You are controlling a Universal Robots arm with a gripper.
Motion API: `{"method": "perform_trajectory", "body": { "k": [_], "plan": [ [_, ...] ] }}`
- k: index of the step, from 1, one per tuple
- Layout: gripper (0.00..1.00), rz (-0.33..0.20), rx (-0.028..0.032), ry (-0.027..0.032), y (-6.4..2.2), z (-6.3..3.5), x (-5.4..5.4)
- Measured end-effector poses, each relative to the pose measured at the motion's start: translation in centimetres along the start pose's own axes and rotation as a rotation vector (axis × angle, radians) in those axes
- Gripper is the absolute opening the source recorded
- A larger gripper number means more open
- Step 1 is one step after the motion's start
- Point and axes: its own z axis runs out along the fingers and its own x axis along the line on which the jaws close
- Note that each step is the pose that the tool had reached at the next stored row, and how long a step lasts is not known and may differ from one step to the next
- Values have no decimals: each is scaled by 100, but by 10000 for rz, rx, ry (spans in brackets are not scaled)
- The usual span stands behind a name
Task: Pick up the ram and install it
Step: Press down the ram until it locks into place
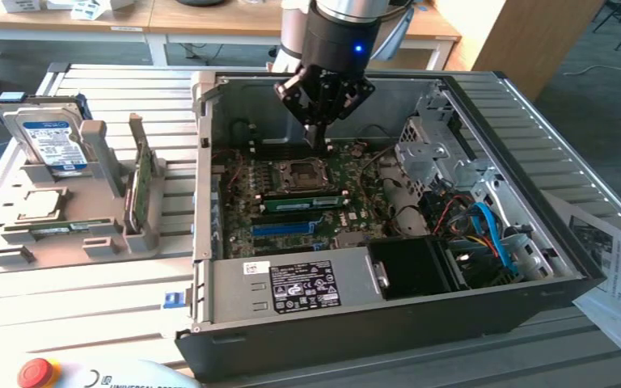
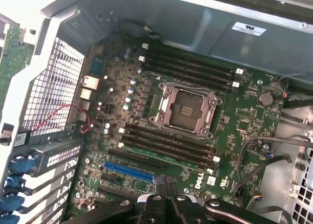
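Observation:
The ram (image 1: 69,229), a long narrow green stick, lies flat in the grey holder tray (image 1: 30,250) on the exterior view's left, outside the computer case. My gripper (image 1: 316,139) hangs inside the open case (image 1: 397,319) above the motherboard (image 1: 343,174), just behind the CPU socket (image 1: 297,172). It is shut, with nothing visible between its fingers. In the wrist view the shut gripper (image 2: 166,181) points at the board near the blue slot (image 2: 128,171). The black memory slots (image 2: 166,143) beside the socket (image 2: 185,109) look dark.
On the tray stand a hard drive (image 1: 49,137) and a larger green card on edge (image 1: 138,190). Cables (image 1: 488,230), a drive cage (image 1: 435,153) and the power supply (image 1: 300,284) crowd the case. A red stop button (image 1: 36,372) sits at the front.

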Motion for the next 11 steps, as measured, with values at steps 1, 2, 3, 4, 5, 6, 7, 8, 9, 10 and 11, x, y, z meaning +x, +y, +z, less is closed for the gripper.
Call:
{"method": "perform_trajectory", "body": {
  "k": [1,2,3,4,5,6,7,8,9,10,11],
  "plan": [
    [11,102,-6,-3,0,0,0],
    [11,191,-12,-5,0,0,0],
    [11,269,-17,-8,0,0,0],
    [11,345,-21,-10,0,0,0],
    [11,423,-25,-11,0,0,0],
    [11,503,-30,-14,0,0,0],
    [11,589,-35,-16,0,0,0],
    [11,641,-37,-17,0,0,0],
    [11,654,-39,-18,0,0,0],
    [11,654,-39,-18,0,0,0],
    [11,655,-39,-18,0,0,0]
  ]
}}
